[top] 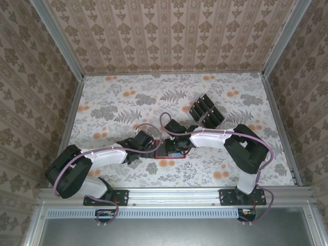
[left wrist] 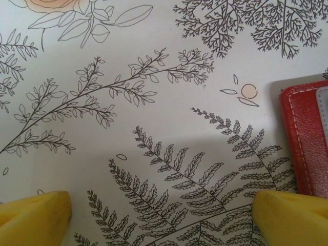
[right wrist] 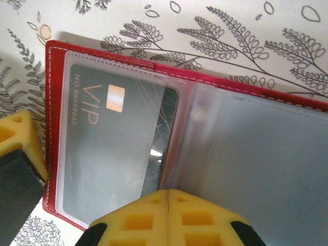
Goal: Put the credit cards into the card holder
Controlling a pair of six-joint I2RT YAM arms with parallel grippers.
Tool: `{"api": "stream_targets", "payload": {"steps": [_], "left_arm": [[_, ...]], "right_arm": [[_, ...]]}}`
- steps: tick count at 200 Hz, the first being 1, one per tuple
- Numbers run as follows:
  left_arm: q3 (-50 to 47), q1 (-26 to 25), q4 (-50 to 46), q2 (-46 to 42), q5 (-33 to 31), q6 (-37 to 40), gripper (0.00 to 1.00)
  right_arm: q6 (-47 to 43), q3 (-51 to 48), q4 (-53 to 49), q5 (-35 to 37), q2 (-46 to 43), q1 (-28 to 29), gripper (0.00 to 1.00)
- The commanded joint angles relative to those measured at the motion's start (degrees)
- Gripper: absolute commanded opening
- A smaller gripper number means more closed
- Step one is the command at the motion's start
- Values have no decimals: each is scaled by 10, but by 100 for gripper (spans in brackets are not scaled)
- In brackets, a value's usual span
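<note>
**One Card Sits in the Red Holder**

From the top camera, the red card holder [top: 174, 158] lies open on the flowery table [top: 118, 102], near the middle. The ends of both arms cover most of it. The pile of black credit cards [top: 206, 111] lies well apart from it, toward 1 o'clock.

The right wrist camera shows what the top camera cannot. One dark card [right wrist: 110, 154] with "VIP" on it is tucked inside a clear pocket on the holder's left half. The right gripper [right wrist: 169, 218] is at 6 o'clock there. Its fingers are squeezed tight together over the holder's middle, with nothing seen between them.

In the left wrist camera, the left gripper [left wrist: 164, 220] has its fingers spread wide, at 7 and 5 o'clock, with bare table between them. A red corner of the holder shows at 3 o'clock, just beside one finger.
</note>
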Motion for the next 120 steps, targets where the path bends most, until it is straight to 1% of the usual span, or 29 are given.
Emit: {"api": "stream_targets", "payload": {"steps": [1,120], "left_arm": [[-15,0,56,51,47,13,100],[-20,0,70,59,52,9,100]], "right_arm": [[9,8,5,-14,12,3,6],[-8,39,5,-48,35,15,6]]}}
